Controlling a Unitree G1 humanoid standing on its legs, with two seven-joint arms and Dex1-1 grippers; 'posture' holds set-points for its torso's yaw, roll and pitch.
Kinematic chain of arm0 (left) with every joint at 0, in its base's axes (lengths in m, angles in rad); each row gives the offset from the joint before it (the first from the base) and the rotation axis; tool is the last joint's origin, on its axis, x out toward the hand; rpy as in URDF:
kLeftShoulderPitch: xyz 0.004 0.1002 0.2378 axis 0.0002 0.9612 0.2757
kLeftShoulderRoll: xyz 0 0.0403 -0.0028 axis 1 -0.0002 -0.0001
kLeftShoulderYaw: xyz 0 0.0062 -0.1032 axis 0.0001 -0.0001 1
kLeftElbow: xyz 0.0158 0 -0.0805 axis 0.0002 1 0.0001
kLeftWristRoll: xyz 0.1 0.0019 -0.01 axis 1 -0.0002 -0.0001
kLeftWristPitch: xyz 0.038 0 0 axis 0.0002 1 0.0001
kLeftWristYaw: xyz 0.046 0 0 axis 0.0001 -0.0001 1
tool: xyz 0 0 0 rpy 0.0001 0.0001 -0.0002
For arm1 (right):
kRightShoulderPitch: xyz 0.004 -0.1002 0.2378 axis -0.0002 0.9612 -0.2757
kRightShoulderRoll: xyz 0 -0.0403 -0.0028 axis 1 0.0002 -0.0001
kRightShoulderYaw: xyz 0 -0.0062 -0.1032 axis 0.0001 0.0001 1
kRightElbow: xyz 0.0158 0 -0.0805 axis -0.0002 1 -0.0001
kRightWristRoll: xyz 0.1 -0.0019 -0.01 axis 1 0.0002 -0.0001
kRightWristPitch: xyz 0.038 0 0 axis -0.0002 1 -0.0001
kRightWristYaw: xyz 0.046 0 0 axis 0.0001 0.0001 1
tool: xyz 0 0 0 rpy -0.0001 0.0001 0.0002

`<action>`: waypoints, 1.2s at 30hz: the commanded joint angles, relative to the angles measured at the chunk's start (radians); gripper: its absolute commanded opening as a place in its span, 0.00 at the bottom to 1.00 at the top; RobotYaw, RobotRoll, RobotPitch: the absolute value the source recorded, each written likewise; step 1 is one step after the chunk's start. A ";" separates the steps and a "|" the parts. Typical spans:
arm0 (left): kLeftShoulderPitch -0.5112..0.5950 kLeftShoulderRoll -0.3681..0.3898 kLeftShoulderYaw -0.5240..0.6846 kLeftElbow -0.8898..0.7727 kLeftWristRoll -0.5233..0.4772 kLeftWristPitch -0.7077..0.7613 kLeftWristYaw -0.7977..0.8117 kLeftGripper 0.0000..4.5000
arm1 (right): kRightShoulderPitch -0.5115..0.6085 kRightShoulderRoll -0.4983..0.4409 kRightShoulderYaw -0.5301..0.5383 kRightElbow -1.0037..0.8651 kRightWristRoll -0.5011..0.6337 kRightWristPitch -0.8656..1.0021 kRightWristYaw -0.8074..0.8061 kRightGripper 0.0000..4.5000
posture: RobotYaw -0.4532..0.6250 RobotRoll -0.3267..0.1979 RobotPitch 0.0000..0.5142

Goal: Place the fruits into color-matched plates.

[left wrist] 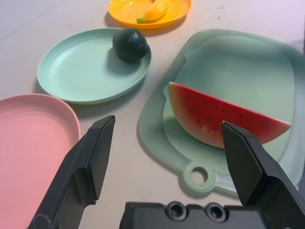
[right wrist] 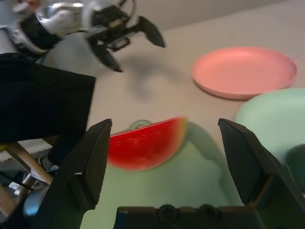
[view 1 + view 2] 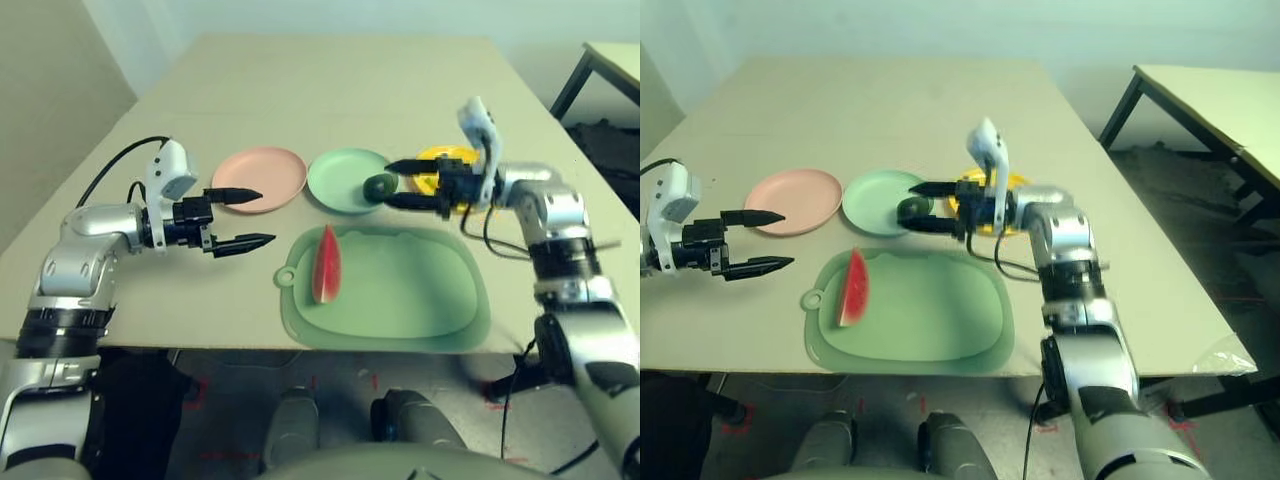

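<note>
Hands [image 3: 243,218] [image 3: 402,183] level, fingers apart, facing inward.

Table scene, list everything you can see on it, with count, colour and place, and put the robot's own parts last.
watermelon wedge: one, red with green rind, on the mat's left part
avocado: one, dark green, in the green plate
banana: one, yellow, in the yellow plate
pink plate: one, empty, leftmost
green plate: one, mint, middle
yellow plate: one, rightmost
mat: one, green, nearest the robot
table: one, beige
left gripper: open, beside the pink plate
right gripper: open, by the avocado
</note>
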 commanded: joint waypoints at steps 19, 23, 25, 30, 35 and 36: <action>-0.420 -0.019 -0.443 0.377 0.243 -0.649 -0.326 1.00 | 0.174 -0.078 -0.062 0.302 0.053 -0.673 0.183 0.99 | 0.49 0.62 0.08; -0.518 -0.056 -0.558 0.485 0.256 -0.793 -0.326 1.00 | 0.181 -0.095 -0.059 0.334 0.059 -0.693 0.193 0.99 | 0.48 0.62 0.08; -0.558 -0.083 -0.606 0.523 0.245 -0.839 -0.326 1.00 | 0.187 -0.098 -0.056 0.334 0.062 -0.693 0.189 0.99 | 0.47 0.62 0.08; -0.630 -0.134 -0.735 0.550 0.221 -0.930 -0.326 1.00 | 0.198 -0.101 -0.051 0.324 0.066 -0.687 0.184 0.99 | 0.47 0.62 0.08; -0.675 -0.167 -0.853 0.574 0.231 -1.010 -0.326 1.00 | 0.204 -0.102 -0.047 0.318 0.066 -0.677 0.179 0.99 | 0.46 0.62 0.07; -0.680 -0.174 -0.871 0.579 0.238 -1.023 -0.326 1.00 | 0.205 -0.101 -0.046 0.319 0.065 -0.677 0.178 0.99 | 0.46 0.62 0.07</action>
